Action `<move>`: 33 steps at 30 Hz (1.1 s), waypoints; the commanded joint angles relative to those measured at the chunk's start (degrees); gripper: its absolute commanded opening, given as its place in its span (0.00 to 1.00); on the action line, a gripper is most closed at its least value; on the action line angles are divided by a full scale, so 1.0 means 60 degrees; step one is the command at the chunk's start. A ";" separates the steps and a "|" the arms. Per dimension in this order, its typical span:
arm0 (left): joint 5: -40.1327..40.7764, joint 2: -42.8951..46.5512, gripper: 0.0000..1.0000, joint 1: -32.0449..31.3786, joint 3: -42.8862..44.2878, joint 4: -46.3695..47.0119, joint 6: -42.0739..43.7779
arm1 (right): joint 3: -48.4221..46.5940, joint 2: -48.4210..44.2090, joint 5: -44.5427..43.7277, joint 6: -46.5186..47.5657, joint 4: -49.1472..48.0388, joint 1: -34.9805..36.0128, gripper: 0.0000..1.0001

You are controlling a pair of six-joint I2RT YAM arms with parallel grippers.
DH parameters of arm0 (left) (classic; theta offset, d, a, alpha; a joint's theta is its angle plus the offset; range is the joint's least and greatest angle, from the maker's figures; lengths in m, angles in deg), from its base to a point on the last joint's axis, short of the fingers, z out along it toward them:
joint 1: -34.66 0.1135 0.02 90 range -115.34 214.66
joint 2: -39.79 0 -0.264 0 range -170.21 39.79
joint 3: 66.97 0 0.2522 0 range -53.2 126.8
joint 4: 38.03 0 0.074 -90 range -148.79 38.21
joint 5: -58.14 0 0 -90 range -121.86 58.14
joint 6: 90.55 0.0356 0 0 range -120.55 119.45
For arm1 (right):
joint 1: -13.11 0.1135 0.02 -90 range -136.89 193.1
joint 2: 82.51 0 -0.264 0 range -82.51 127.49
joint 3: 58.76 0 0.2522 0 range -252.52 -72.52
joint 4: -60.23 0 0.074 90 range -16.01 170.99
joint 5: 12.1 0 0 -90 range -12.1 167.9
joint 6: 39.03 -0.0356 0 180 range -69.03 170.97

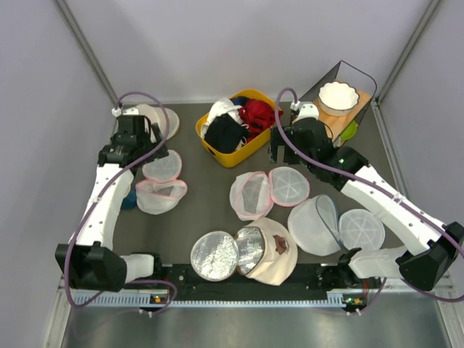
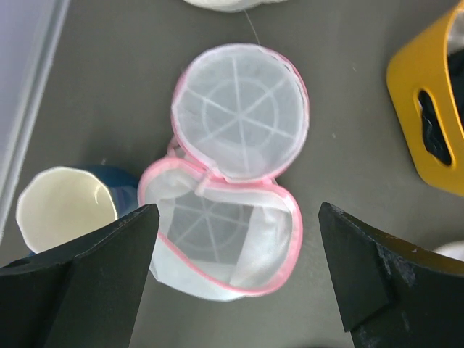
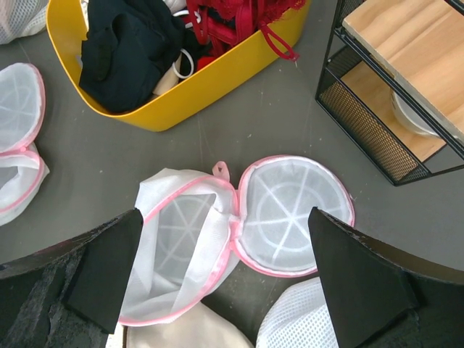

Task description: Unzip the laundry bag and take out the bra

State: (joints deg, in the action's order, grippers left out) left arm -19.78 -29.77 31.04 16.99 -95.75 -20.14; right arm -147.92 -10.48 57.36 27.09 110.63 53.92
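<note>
Hovering with my left claw [image 2: 238, 210] spread wide and empty over an unzipped pink-trimmed mesh pouch [image 2: 239, 116], and my right claw [image 3: 225, 214] equally wide and empty over a second pink-trimmed pouch [image 3: 290, 214] near the yellow plastic tub of clothes [image 1: 239, 154], I am well apart from what the task wants. The round, drum-shaped cream-white mesh laundry bag [image 1: 279, 252] lies at the near edge of the dark grey table [image 1: 210, 206], between my two bases. Its flat face is up with the small dark mark showing, and the shiny silvery lining of its opened lid and its inside shows on its left. The soft pale pink-peach bra is not visible on its own; the bag's warm tint makes me think it sits inside. I cannot make out the zip pull, but the lid is already open. I judge the bag light and floppy, so it will slide and crumple rather than resist. One claw should pin its rim to the table while the other reaches inside and draws out the bra. The bra should be limp and prone to snagging on mesh or zip teeth, so I would pinch a fold at its edge or a strap.
</note>
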 commanded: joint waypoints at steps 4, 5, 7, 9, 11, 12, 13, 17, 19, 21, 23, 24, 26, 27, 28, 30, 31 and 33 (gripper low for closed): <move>0.2277 -0.2086 0.98 -0.0203 0.1907 0.0164 -0.0425 | -0.0047 -0.0286 0.0083 -0.0063 -0.0394 0.0009 0.99; 0.2424 -0.2654 0.98 -0.0203 0.2388 0.0179 -0.0513 | -0.0032 -0.0315 0.0068 -0.0063 -0.0380 0.0009 0.99; 0.2587 -0.3272 0.98 -0.0203 0.2888 0.0325 -0.0514 | 0.0012 -0.0374 0.0039 -0.0049 -0.0409 0.0009 0.99; 0.2514 -0.4238 0.98 -0.0203 0.3781 0.0326 -0.0572 | 0.0071 -0.0374 -0.0020 -0.0049 -0.0394 0.0009 0.99; 0.2674 -0.5246 0.99 -0.0203 0.4745 0.0340 -0.0616 | 0.0114 -0.0360 -0.0020 -0.0063 -0.0409 0.0009 0.99; 0.2733 -0.5615 0.99 -0.0188 0.5099 0.0239 -0.0631 | 0.0115 -0.0359 -0.0005 -0.0078 -0.0409 0.0009 0.99; 0.2820 -0.5967 0.98 -0.0188 0.5436 0.0180 -0.0587 | 0.0115 -0.0345 0.0009 -0.0092 -0.0423 0.0009 0.99; 0.3360 -0.7796 0.97 -0.0188 0.7281 -0.0289 -0.0776 | 0.0232 -0.0316 -0.0005 0.0053 -0.0526 -0.0006 0.99; 0.3713 -0.8224 0.97 -0.0188 0.7592 -0.0217 -0.0865 | 0.0276 -0.0286 -0.0093 0.0141 -0.0599 0.0009 0.99; 0.4080 -0.8781 0.96 -0.0188 0.7929 -0.0129 -0.0982 | 0.0276 -0.0213 -0.0137 0.0302 -0.0614 0.0009 0.99; 0.4372 -0.9336 0.95 -0.0188 0.8279 -0.0056 -0.1040 | 0.0232 -0.0169 -0.0166 0.0419 -0.0643 0.0009 0.99; 0.4722 -0.9470 0.95 -0.0188 0.8325 0.0003 -0.1070 | 0.0232 -0.0154 -0.0181 0.0449 -0.0643 0.0009 0.99; 0.4828 -0.9879 0.91 -0.0144 0.8442 0.0106 -0.1085 | 0.0232 -0.0140 -0.0210 0.0479 -0.0672 0.0009 0.99; 0.4785 -0.9983 0.90 -0.0130 0.8486 0.0120 -0.1114 | 0.0232 -0.0140 -0.0254 0.0493 -0.0687 -0.0006 0.99; 0.4770 -1.0071 0.86 -0.0130 0.8501 0.0164 -0.1114 | 0.0246 -0.0125 -0.0269 0.0508 -0.0702 0.0008 0.99; 0.4770 -1.0232 0.75 -0.0115 0.8560 0.0237 -0.1070 | 0.0246 -0.0110 -0.0298 0.0508 -0.0687 0.0009 0.99; 0.4770 -1.0247 0.66 -0.0115 0.8560 0.0252 -0.1027 | 0.0261 -0.0110 -0.0298 0.0537 -0.0702 0.0009 0.99; 0.4755 -1.0204 0.26 -0.0115 0.8560 0.0340 -0.0895 | 0.0261 -0.0125 -0.0298 0.0537 -0.0702 0.0009 0.99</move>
State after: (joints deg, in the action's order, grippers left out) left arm 6.47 -91.65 30.08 65.49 -95.67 -26.46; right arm -146.06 -10.88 57.08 29.37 108.80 53.92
